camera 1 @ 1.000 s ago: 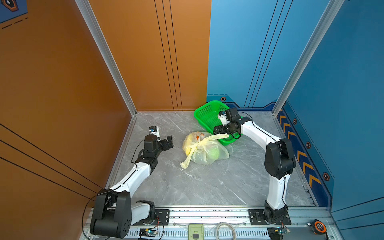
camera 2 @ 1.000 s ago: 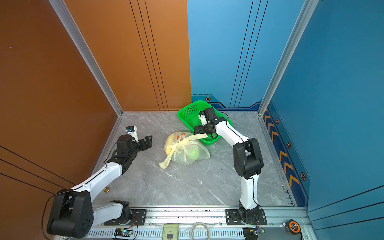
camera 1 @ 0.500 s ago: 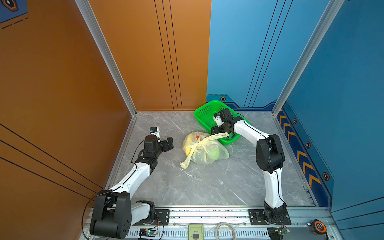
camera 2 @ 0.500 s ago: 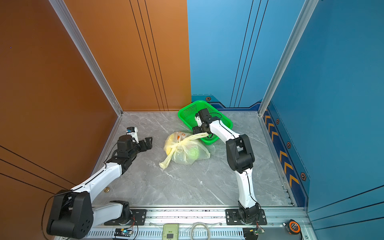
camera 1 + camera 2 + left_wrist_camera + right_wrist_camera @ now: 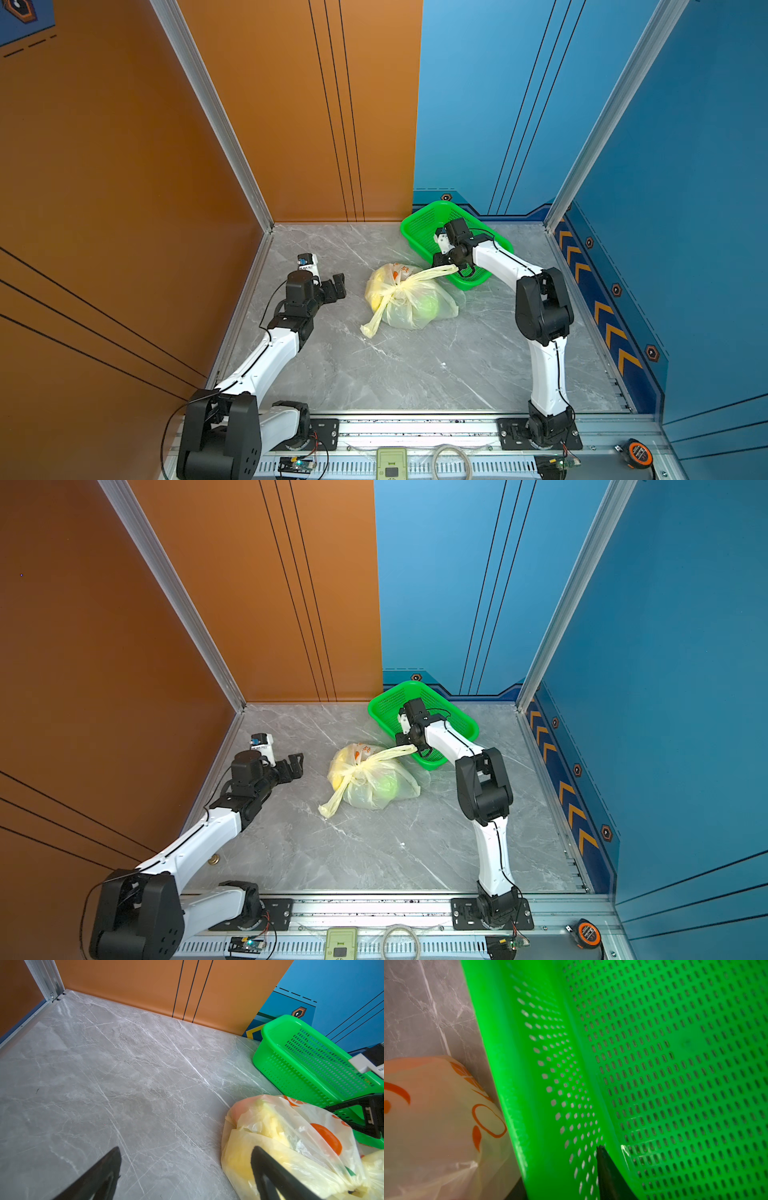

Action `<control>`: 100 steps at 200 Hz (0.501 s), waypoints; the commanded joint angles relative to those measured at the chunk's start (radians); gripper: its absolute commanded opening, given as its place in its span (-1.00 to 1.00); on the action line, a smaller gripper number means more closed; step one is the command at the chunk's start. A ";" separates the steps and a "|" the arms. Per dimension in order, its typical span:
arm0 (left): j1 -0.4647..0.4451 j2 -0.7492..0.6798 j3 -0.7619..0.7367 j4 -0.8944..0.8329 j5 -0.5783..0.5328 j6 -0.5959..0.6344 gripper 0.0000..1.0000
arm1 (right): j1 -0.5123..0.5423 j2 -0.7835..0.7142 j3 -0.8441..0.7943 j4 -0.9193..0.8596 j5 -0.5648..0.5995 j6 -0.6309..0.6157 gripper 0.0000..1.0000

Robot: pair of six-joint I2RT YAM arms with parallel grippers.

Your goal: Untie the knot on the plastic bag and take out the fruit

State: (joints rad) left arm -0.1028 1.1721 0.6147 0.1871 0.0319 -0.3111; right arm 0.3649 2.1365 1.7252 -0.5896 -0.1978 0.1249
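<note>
Knot (image 5: 392, 291) sits tied on top of the bag (image 5: 415, 318), toward the bag's left side, near the middle of the table (image 5: 395, 374). Two long ends leave it in nearly one straight line, and that line runs diagonally across the table. The far end (image 5: 428, 275) points to the far right and rises to the near rim of the basket (image 5: 415, 220). The near end (image 5: 374, 322) points to the near left and droops down the bag's side until its tip lies on the table.

The bag lies with its long axis roughly left to right, its far right corner just beside the basket. Fruit (image 5: 430, 308) shows through the plastic, yellow at the left end and light green at the right.

In both top views the right gripper (image 5: 446, 266) is over the basket's near wall, right at the tip of the far end. The right wrist view shows one dark finger (image 5: 606, 1167) inside the basket wall, with the bag just outside it. Whether the jaws have closed on the end I cannot tell.

The left gripper (image 5: 335, 286) is left of the bag, apart from it and pointing toward it, its jaws wide apart. In the left wrist view its fingers (image 5: 99, 1174) frame bare table and the bag's yellow side.
</note>
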 commanded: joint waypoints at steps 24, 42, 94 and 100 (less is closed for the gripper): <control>0.008 -0.011 0.005 -0.018 0.021 0.015 0.96 | 0.003 -0.111 -0.116 -0.029 0.095 0.060 -0.53; 0.006 -0.009 0.006 -0.020 0.023 0.014 0.96 | -0.004 -0.135 -0.151 -0.029 0.135 0.070 -0.62; 0.000 -0.005 0.004 -0.021 0.033 0.007 0.96 | -0.088 -0.167 -0.201 -0.037 0.196 0.105 -0.80; -0.001 -0.005 0.005 -0.022 0.033 0.007 0.96 | -0.101 -0.168 -0.201 -0.040 0.195 0.102 -0.81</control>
State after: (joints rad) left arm -0.1032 1.1725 0.6147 0.1856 0.0418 -0.3115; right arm 0.3233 1.9995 1.5497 -0.5762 -0.0326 0.1616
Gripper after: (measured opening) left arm 0.980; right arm 0.224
